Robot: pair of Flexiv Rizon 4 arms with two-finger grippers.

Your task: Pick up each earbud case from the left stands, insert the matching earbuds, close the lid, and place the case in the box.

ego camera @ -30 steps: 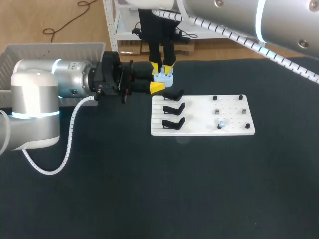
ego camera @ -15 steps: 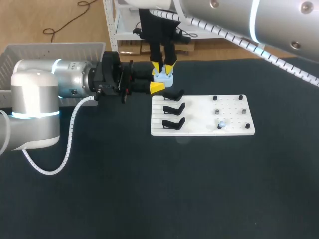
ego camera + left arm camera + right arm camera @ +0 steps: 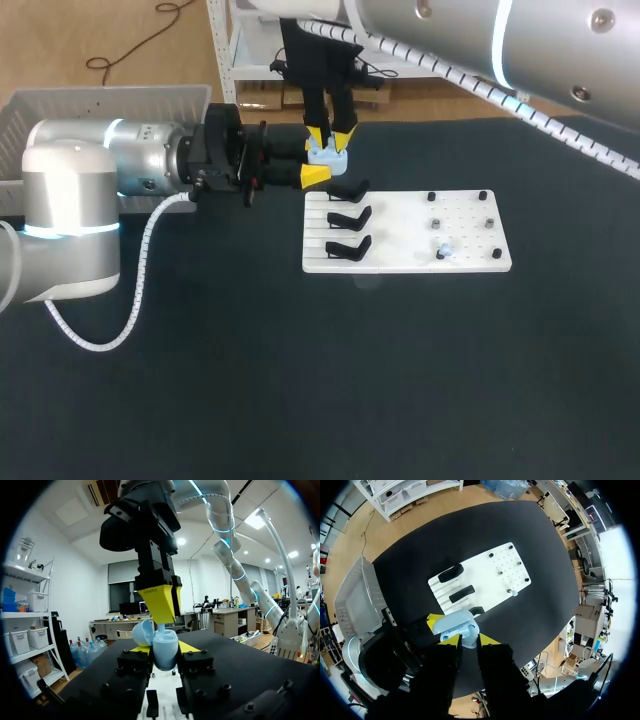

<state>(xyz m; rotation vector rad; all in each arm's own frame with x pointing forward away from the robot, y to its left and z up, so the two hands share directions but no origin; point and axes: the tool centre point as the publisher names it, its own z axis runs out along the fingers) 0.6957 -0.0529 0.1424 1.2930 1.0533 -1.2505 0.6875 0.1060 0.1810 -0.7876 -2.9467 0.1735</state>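
A light blue earbud case (image 3: 328, 154) hangs above the table's far side, just behind the white board (image 3: 470, 262). Its lid (image 3: 142, 632) stands open. My left gripper (image 3: 322, 166) comes in level from the left and is shut on the case body (image 3: 165, 650). From above, my right gripper (image 3: 329, 136) points straight down over the open case, shut on a pale blue earbud (image 3: 468, 641) whose stem (image 3: 162, 628) reaches into the case. Another earbud (image 3: 443, 250) sits on a peg of the board.
Three black stands (image 3: 349, 216) line the board's left part, all bare; small dark pegs (image 3: 432, 198) dot its right part. A grey basket (image 3: 100, 100) stands at the table's far left, behind my left arm.
My right gripper has edged slightly to the right over the case. The left arm and the case have kept still.
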